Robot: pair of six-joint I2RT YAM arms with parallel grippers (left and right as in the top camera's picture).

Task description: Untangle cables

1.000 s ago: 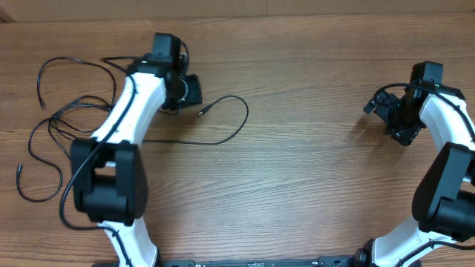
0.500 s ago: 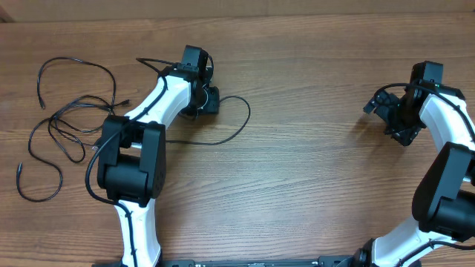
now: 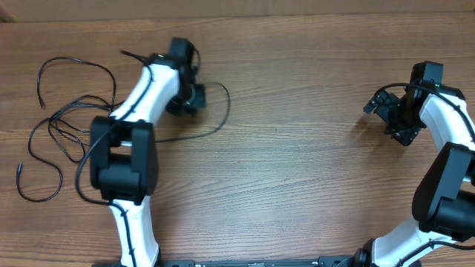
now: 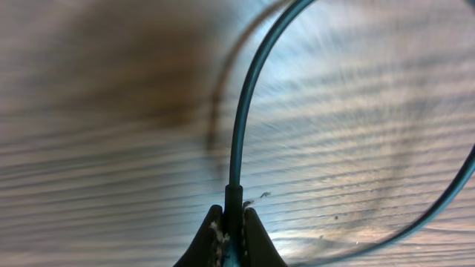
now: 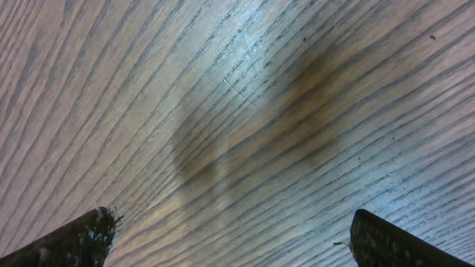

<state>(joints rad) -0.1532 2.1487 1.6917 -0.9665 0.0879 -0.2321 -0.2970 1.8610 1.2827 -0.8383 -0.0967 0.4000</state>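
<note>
One cable (image 4: pixel 235 148) pinched in the left pincer (image 4: pixel 233 221)
The other cables (image 3: pixel 63 126) are laid in loose loops at the left of the desk (image 3: pixel 297 178), beside the left arm; the right pincer (image 5: pixel 230 230) is held spread, well apart at the right.

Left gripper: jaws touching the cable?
Touching. The left wrist view shows the left gripper shut on the cable, its end pinched between the jaws with no gap on either side.
</note>
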